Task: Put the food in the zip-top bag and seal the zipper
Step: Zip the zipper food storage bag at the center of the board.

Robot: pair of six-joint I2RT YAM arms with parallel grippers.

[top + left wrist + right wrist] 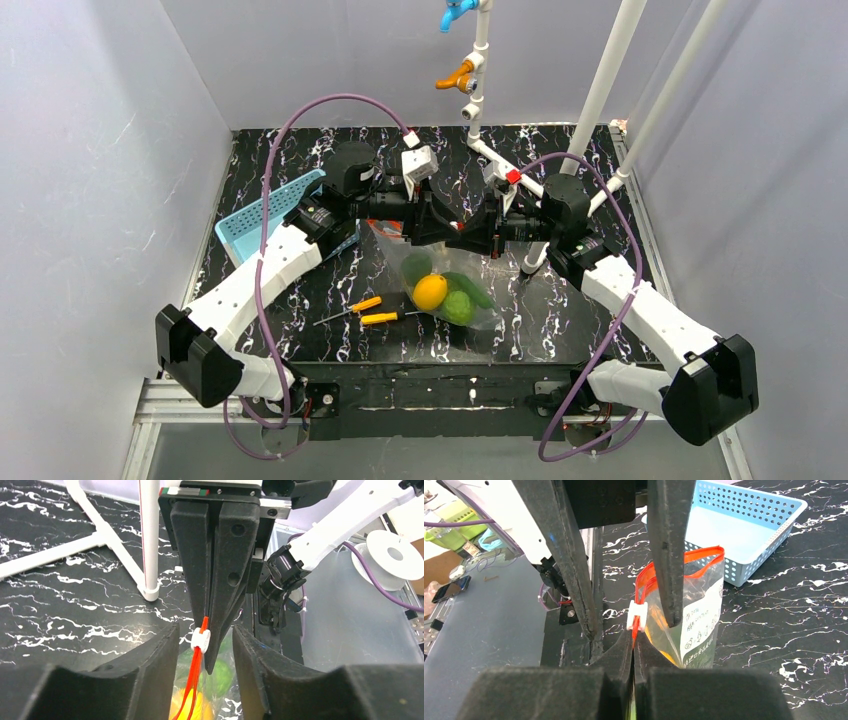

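Observation:
The zip-top bag (452,290) is held up by its top edge at mid-table. The food is inside it: a yellow lemon (430,291), a light green piece (458,306) and two dark green ones (415,268). My right gripper (634,641) is shut on the end of the red-orange zipper (640,587), just below the white slider (637,615). My left gripper (205,631) faces it and stands open, its fingers (150,672) on either side of the slider (201,639) without touching it. In the top view the two grippers meet tip to tip, left gripper (450,232) and right gripper (476,238).
Two orange-handled screwdrivers (368,312) lie left of the bag. A light blue basket (262,215) leans at the back left behind my left arm. A white pipe frame (590,120) rises at the back right, with one foot (149,592) close to the grippers.

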